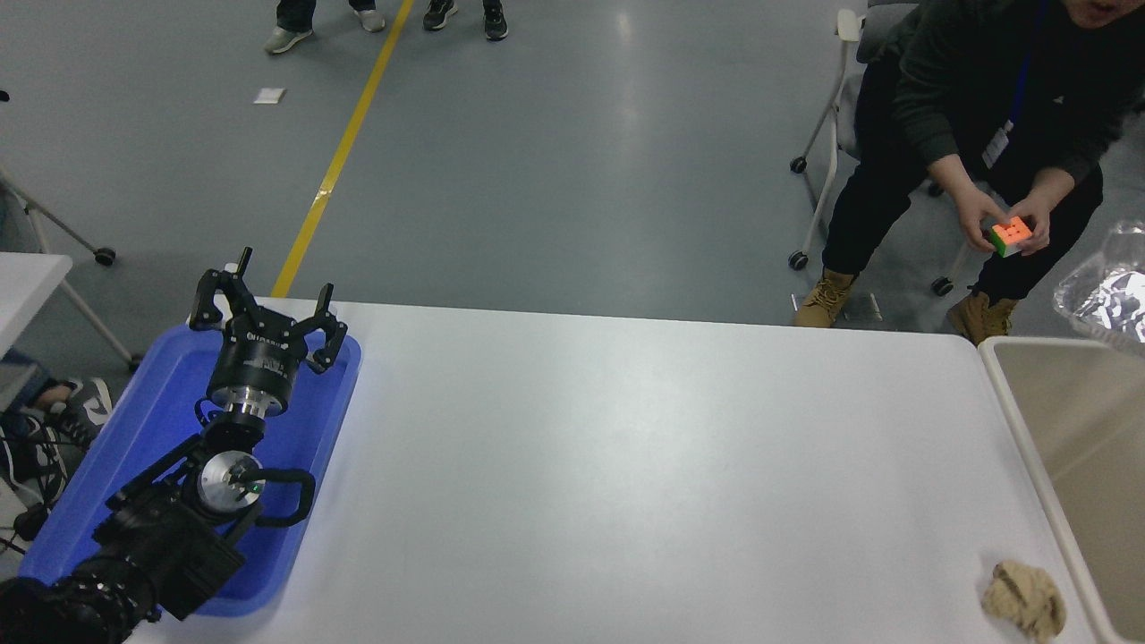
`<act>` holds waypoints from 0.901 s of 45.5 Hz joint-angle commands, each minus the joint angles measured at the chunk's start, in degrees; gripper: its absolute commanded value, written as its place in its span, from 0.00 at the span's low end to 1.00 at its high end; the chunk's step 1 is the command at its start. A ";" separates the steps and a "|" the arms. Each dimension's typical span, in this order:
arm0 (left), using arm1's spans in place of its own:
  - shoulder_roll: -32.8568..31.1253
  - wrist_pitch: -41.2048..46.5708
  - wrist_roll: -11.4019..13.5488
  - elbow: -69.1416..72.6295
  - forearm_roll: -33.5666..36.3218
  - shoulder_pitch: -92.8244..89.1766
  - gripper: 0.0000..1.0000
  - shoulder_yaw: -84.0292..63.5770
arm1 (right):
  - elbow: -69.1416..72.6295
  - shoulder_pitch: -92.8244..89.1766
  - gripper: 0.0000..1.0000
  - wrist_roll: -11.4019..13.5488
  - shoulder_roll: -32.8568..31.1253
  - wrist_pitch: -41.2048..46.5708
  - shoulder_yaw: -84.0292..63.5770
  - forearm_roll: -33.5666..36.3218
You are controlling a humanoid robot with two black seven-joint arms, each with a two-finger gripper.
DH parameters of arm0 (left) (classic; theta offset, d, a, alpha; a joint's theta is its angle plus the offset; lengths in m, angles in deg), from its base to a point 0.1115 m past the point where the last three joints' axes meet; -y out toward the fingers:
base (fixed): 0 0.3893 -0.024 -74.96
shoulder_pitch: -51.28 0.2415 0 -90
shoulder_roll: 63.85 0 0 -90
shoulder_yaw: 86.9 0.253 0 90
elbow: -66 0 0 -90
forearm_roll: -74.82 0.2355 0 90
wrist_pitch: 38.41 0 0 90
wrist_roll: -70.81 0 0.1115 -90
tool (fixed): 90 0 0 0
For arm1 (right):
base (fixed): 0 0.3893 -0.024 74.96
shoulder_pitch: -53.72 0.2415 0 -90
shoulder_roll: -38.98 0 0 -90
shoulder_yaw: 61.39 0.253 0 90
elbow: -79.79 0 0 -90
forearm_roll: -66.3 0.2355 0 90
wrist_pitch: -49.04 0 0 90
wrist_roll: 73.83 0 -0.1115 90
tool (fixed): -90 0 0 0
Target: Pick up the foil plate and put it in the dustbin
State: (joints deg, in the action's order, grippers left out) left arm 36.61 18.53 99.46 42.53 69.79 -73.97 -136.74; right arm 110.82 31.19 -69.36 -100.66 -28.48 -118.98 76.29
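Observation:
Only a corner of the shiny foil plate (pixel 1109 293) shows at the right edge of the head view, above the far end of the beige dustbin (pixel 1011 394), which stands off the table's right end. Most of the plate is cut off by the picture edge. My right gripper is out of view past that edge. My left gripper (pixel 265 315) is parked at the lower left over a blue tray, open and empty.
The blue tray (pixel 156 420) lies at the table's left end. A small tan lumpy wad (pixel 1025 597) lies near the front right corner. A seated person (pixel 984 107) at the far right holds a colourful cube (pixel 1011 237).

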 commanded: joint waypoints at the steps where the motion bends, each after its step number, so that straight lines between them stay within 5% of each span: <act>1: 0.00 0.01 0.00 0.00 0.02 0.01 1.00 0.00 | -2.55 -15.16 0.00 0.88 -0.37 -7.74 13.19 0.48; 41: 0.00 0.01 0.00 0.00 0.02 -0.08 1.00 0.00 | -5.19 -27.12 0.02 0.88 6.31 -15.74 22.87 0.48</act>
State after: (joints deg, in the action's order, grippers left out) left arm 36.61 18.52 99.46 42.54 69.80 -74.01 -136.74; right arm 106.45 6.09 -68.48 -95.10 -43.53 -97.95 77.03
